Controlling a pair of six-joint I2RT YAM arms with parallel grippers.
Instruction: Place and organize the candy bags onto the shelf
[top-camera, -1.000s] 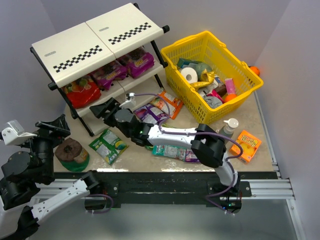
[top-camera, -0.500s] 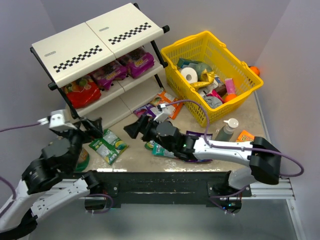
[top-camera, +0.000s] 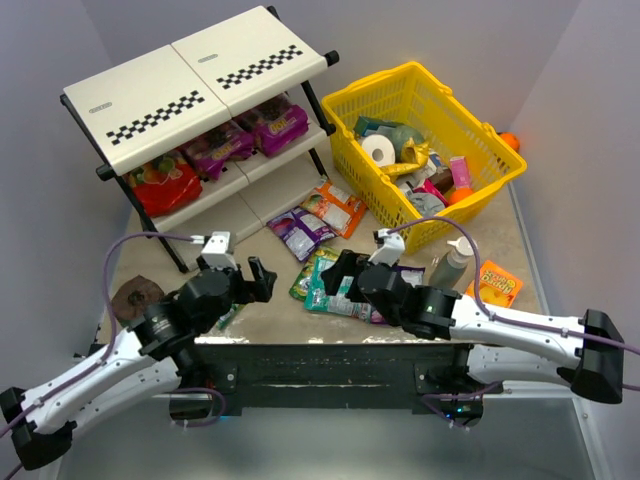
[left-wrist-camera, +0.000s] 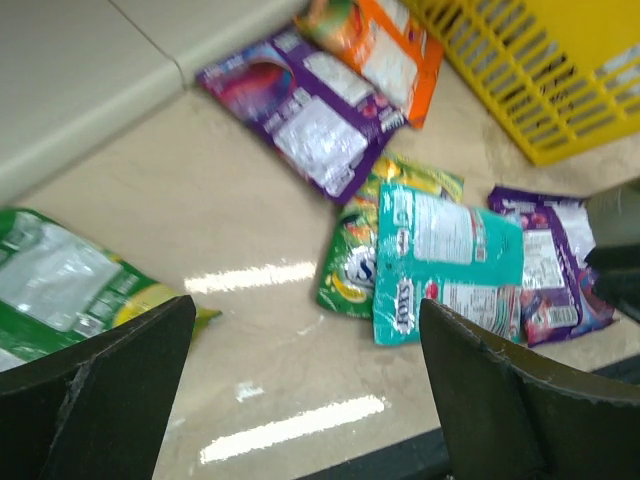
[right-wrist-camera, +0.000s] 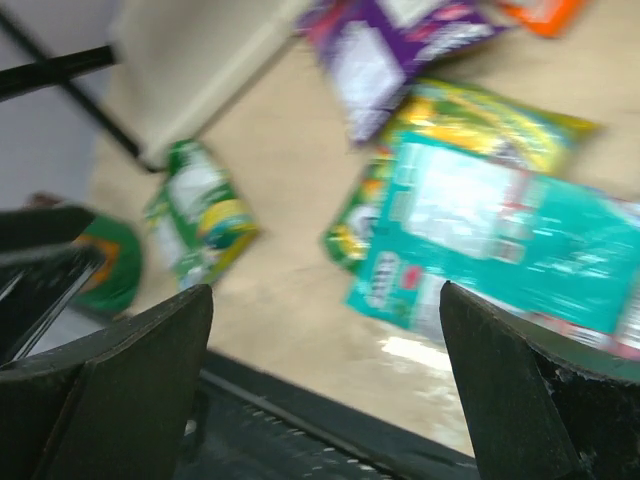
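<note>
The left arm runs from its elbow at the near-left corner up and to the right, low over the surface. Its left fingers (top-camera: 262, 280) are spread wide and hold nothing, and they point toward the loose candy bags. The right arm lies nearly flat, with its elbow far out to the right and its forearm stretched left. The right fingers (top-camera: 335, 275) are also spread wide and empty, hovering at the teal bag (top-camera: 335, 297).

In the left wrist view, the teal bag lies across a green bag (left-wrist-camera: 345, 265), with a purple bag (left-wrist-camera: 552, 270) just to their right. Nearer the shelf (top-camera: 190, 80) lie another purple bag (top-camera: 298, 230) and an orange bag (top-camera: 336, 208), side by side. A second green bag (left-wrist-camera: 60, 285) lies by the left fingers. A red bag (top-camera: 165, 182) and two magenta bags (top-camera: 215, 148) (top-camera: 275, 122) sit on the shelf's middle tier. The yellow basket (top-camera: 470, 205) stands to the right.

A second ago the right arm reached far left to the foot of the shelf, and the left arm was folded up at the left edge. The left arm has since swung inward and down, and the right arm has drawn back to the right, so their fingers now face each other across the loose bags. The second green bag, plainly seen from above then, is now mostly under the left arm. The bags on the shelf have not moved.
</note>
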